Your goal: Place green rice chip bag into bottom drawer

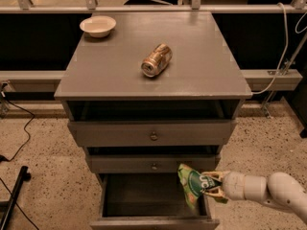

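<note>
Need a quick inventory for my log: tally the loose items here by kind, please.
Bowls: 1, the white bowl on the cabinet top.
Cans: 1, the gold-brown can, lying on its side on the cabinet top.
Snack bags: 1, the green rice chip bag, held by the gripper over the right side of the open bottom drawer.
Total: 3.

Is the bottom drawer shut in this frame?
No, the bottom drawer stands pulled out, and the gripper holds the green rice chip bag over its right end.
</note>
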